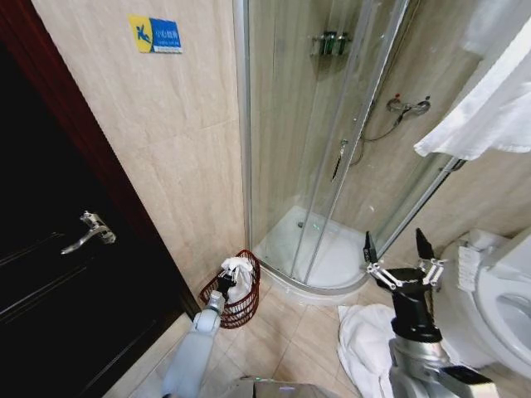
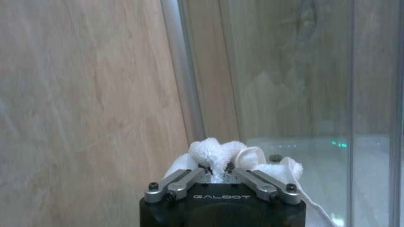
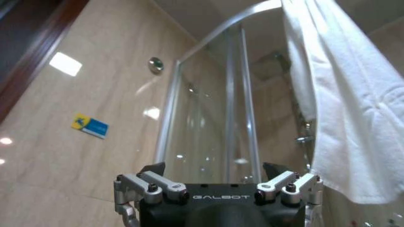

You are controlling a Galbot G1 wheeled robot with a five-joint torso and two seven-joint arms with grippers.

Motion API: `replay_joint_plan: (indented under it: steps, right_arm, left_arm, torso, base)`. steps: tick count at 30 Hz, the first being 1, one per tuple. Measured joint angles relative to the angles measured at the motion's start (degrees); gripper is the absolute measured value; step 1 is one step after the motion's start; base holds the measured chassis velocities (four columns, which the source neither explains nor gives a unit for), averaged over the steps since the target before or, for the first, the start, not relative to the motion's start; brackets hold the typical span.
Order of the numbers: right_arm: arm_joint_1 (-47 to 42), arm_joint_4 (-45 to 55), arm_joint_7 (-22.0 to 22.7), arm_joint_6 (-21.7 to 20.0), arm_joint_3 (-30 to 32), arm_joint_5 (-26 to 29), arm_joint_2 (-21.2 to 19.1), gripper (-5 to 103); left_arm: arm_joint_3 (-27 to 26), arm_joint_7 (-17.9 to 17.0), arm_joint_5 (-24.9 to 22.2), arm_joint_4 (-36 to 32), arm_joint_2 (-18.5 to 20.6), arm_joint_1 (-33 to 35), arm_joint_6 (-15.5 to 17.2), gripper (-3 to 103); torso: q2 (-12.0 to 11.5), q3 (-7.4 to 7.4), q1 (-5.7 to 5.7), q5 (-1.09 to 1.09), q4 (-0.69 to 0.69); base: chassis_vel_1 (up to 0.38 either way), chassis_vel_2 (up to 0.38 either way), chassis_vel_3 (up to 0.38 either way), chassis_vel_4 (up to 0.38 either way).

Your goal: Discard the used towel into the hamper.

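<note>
The left gripper (image 1: pixel 226 280) reached down over the hamper (image 1: pixel 235 289), its jaws closed on the used towel (image 1: pixel 238 276), a bunched white cloth. In the left wrist view the towel (image 2: pixel 221 156) bulged out between and above the fingers (image 2: pixel 180 182), which pinched it at the middle. The hamper (a dark reddish-brown basket of open weave) stood on the tiled floor (image 1: pixel 282 340) in the corner where the beige wall (image 1: pixel 166 149) met the frame of the glass shower enclosure (image 1: pixel 332 141), just beside the dark door (image 1: pixel 58 274). The towel sat at the hamper's mouth, whether partly inside could not be told.

The right gripper (image 1: pixel 400 245) was raised near the toilet (image 1: pixel 498 307), fingers spread wide and holding nothing; the right wrist view showed its jaws (image 3: pixel 215 177) apart in the same way. A second white towel (image 1: pixel 365 340) lay crumpled on the floor at the base of the right arm, between the shower tray and the toilet. Another white towel (image 1: pixel 489 108) hung from the top of the shower enclosure, above the right gripper.
</note>
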Motion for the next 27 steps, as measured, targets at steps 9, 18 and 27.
replay_joint_plan:
  steps: [9, 18, 27]
  right_arm:
    - [-0.41, 0.66, -1.05, 1.25, 0.36, 0.27, 0.72, 100]
    - [-0.36, 0.90, -0.90, 1.25, -0.04, 0.18, 0.75, 100]
    - [-0.44, 0.77, -1.12, 1.15, -0.76, -1.49, 0.82, 100]
  left_arm:
    - [-0.16, -0.92, -0.05, 9.43, -0.56, -3.25, -0.50, 6]
    - [-0.84, -1.70, 0.28, 13.50, -1.25, -3.33, -2.09, 6]
    - [-0.83, -1.60, 0.47, 14.76, -0.60, -3.99, -2.28, 6]
  torso:
    - [0.00, 0.00, 0.00, 0.00, -0.01]
    - [0.00, -0.01, -0.01, 0.00, 0.00]
    - [0.00, 0.00, 0.00, 0.01, 0.00]
  base:
    - [0.000, 0.000, 0.000, 0.000]
    - [-0.021, 0.014, 0.017, -0.013]
    - [-0.066, 0.057, 0.071, -0.061]
